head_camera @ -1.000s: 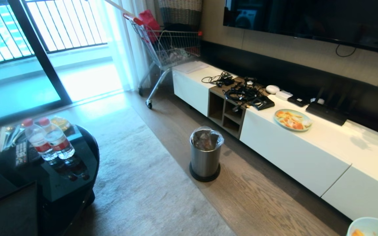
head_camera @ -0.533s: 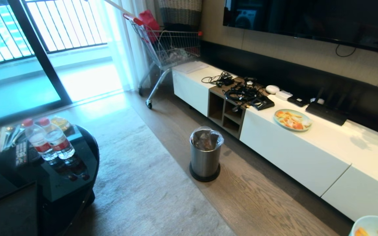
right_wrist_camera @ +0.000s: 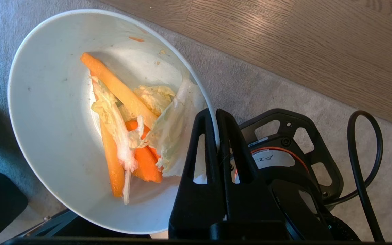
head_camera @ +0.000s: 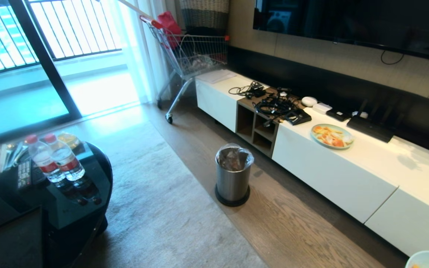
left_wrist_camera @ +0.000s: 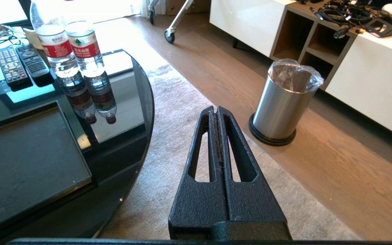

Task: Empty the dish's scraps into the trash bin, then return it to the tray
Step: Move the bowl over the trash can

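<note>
Right pincer (right_wrist_camera: 216, 117): clamped on the rim of the dish (right_wrist_camera: 56, 112), one finger inside the wall, one outside, so it's carrying the thing.
Right wrist view: the scraps (right_wrist_camera: 128, 136), orange sticks plus pale leafy bits, sit in a heap just inside the rim from the pincer. Dish looks about level, nothing spilled. Under the pincer is grey rug, wood floor further out, plus a black piece of the robot with a cable loop close by.
Head view: only a sliver of the dish (head_camera: 428, 259) shows at the bottom right corner. A second ago you could see more of it, with an orange bit inside; now it has slid mostly out of frame. Room itself hasn't shifted, so it's the arm moving, not the base.
What that means: I'd guess it's mid-carry and not closing in on the trash bin (head_camera: 233, 175) yet, which sits well off from the dish, far to its left.
Left wrist view: left pincer (left_wrist_camera: 216, 112) is pressed shut on nothing, parked, pointing over the rug. The tray (left_wrist_camera: 26, 153) lies beside it on the glossy table (left_wrist_camera: 128, 112), and the bin stands ahead on its other side.
Still to do: dump, then back to the tray.
</note>
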You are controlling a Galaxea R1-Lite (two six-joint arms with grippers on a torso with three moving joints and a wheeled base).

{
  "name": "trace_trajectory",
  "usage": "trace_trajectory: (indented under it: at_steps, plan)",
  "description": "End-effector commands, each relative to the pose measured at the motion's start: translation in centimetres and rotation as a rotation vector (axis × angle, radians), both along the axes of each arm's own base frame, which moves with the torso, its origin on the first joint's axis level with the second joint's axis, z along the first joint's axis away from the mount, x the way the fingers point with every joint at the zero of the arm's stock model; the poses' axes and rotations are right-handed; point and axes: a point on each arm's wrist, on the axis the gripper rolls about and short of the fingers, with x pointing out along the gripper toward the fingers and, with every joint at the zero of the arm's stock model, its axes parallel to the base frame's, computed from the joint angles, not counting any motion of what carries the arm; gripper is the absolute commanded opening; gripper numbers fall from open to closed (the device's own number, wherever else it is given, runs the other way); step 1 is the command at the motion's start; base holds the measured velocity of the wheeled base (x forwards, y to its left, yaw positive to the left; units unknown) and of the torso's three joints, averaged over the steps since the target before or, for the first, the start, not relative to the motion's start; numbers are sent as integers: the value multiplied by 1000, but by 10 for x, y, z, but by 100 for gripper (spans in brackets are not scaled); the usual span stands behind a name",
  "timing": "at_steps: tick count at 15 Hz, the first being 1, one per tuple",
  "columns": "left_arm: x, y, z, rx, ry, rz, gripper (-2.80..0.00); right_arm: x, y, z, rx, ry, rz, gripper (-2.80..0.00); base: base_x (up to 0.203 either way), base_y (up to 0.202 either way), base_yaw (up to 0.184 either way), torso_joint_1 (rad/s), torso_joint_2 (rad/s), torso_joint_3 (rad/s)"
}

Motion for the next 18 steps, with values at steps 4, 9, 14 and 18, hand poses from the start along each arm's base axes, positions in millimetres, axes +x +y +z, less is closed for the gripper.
trace_trajectory:
  at_steps: [4, 9, 14, 18]
  plan:
    - [0, 0, 0, 1, -1, 0, -280, -2, -1, 0, 2, -3, -7, -280, 49, 0, -1, -2, 0, 2]
    - [0, 0, 0, 1, -1, 0, -280, -2, -1, 0, 3, -1, -6, -280, 185, 0, 3, 3, 3, 2]
    - [0, 0, 0, 2, -1, 0, -280, -2, -1, -2, 1, 4, -6, -280, 187, 0, 1, 2, 4, 2]
    - [0, 0, 0, 1, -1, 0, -280, -3, -1, -2, 2, 4, -6, -280, 184, 0, 2, 2, 3, 1]
